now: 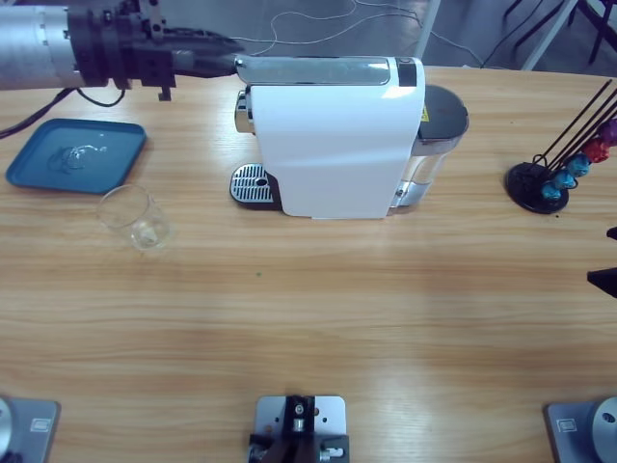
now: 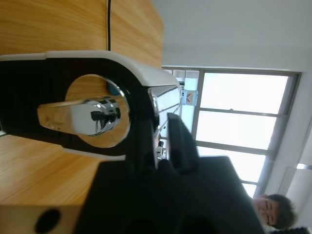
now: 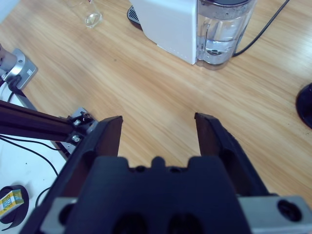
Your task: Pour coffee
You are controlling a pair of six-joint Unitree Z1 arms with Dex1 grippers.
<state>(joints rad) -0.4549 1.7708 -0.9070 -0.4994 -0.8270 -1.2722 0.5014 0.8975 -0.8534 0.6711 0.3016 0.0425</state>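
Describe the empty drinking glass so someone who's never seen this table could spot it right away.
Find the big white coffee machine at the table's middle. Left of its round drip grille, just below the blue tray, stands the glass: clear, upright, the only see-through cup there.

Glass (image 1: pixel 136 218) between tray (image 1: pixel 39 172) and coffee machine (image 1: pixel 333 140) — capsule rack (image 1: pixel 554 174) far right.

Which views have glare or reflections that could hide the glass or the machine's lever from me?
High view: even light, the clear glass faint against the wood, soft sheen on the chrome lever. Left wrist view: bright window behind, the chrome spout mirrors the surroundings, the left gripper's body dark and close. Right wrist view: mild sheen on the table, water tank clearly visible.
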